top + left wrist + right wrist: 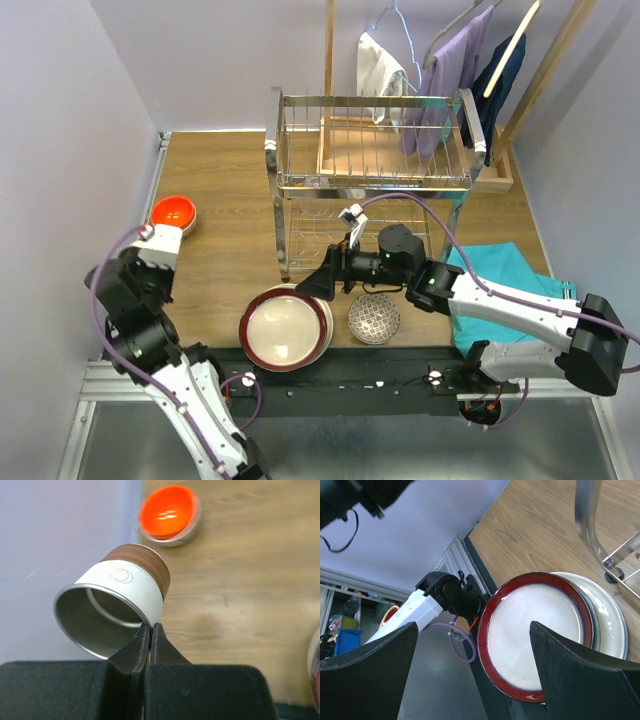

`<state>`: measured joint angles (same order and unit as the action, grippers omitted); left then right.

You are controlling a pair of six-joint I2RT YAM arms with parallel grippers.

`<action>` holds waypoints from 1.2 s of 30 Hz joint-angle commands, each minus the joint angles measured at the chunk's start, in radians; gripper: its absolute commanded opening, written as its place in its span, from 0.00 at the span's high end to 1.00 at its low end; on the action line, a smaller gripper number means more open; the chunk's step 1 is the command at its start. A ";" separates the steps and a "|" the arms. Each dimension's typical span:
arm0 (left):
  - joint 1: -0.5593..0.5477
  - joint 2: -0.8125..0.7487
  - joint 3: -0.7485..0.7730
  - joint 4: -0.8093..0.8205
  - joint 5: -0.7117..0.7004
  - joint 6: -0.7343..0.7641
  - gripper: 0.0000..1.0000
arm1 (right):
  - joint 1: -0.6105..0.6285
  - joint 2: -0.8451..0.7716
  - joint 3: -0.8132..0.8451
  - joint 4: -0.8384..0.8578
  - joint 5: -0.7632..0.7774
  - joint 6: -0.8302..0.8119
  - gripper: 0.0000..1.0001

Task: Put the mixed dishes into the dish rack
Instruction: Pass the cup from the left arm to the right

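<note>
We start with the two-tier chrome wire dish rack (375, 170), standing at the far middle of the wooden table (220, 270). Through its wires we cannot make out what, if anything, sits in it.

Just in front of the rack, at the table's near edge, lies the stack of large round plates (285, 330). It lies flat, with the dark-red-rimmed cream plate (535, 625) face-up on top. The right gripper (322, 285) hovers over the stack's far-right rim with its fingers spread wide and nothing between them. In the wrist view the top plate lies straight ahead, between the two fingers. The right arm is clearly the nearer one, and we judge that this move turns on the fingers reaching that rim edge-on.

Beside the stack rests the small patterned bowl (374, 318). The small orange bowl (167, 512) sits well apart, by the left wall.

Smallest is the beige cup with a brown band (125, 587). It is off the table and tilted, with its mouth facing the wrist camera, and the left gripper (150, 635) is pinched tight on its rim.
</note>
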<state>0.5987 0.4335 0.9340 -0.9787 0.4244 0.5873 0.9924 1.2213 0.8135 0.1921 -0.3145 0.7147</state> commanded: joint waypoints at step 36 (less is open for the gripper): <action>-0.869 -0.086 -0.153 0.356 -0.504 -0.290 1.00 | -0.135 0.073 -0.017 0.112 -0.001 0.109 0.00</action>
<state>-0.2581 0.4740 0.8810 -0.4877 -0.1814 0.0906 0.8490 1.2594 0.7895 0.2516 -0.3008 0.7364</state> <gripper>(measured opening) 0.014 0.997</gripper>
